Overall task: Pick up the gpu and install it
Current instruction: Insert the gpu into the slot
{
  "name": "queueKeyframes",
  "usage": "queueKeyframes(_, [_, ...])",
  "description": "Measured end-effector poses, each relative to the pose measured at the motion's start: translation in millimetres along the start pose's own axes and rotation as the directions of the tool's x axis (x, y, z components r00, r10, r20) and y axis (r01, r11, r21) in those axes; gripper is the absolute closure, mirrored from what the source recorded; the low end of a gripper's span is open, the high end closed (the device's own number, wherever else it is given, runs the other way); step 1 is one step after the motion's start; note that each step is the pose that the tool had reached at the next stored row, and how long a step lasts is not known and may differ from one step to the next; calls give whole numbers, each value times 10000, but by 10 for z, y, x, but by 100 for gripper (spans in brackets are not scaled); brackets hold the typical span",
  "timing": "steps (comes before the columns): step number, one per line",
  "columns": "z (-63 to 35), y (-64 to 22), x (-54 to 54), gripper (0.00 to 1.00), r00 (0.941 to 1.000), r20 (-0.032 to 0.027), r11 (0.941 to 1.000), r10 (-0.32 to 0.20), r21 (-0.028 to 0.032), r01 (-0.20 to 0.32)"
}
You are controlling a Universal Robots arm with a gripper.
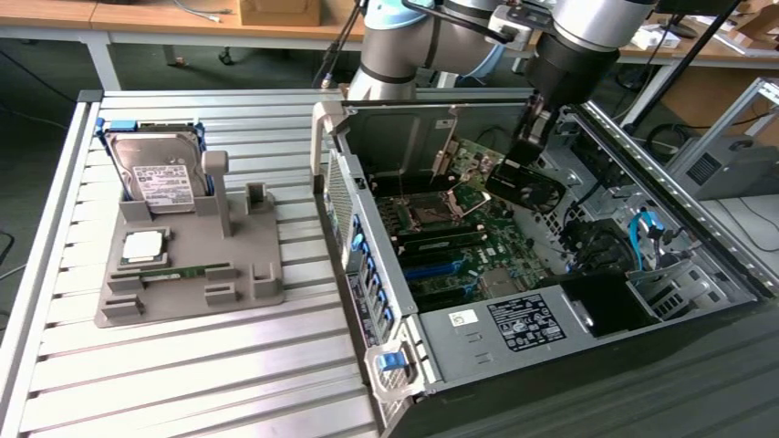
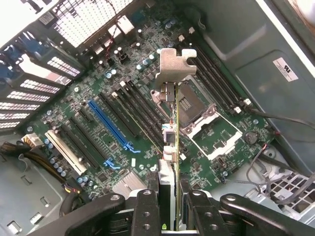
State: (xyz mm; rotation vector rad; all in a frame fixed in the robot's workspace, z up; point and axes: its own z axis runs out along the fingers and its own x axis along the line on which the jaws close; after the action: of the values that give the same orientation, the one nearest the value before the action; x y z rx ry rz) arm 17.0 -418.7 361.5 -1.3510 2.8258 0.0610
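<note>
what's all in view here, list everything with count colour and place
gpu: 1, dark green, silver bracket, above the motherboard
motherboard: 1, green, inside the case
case: 1, grey, open, exterior view's right
hard drive: 1, silver, white label, standing in the holder
processor chip: 1, silver, on the holder
ram stick: 1, green, on the holder
holder: 1, grey, exterior view's left
table: 1, silver, slatted, under everything
arm: 1, silver and blue, above the case
gripper: 1, black, shut on the gpu
</note>
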Motion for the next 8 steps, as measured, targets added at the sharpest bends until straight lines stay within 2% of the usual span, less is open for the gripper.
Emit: queueKeyframes(8, [0, 0, 0, 73, 9991, -13, 9991, -427, -11, 427])
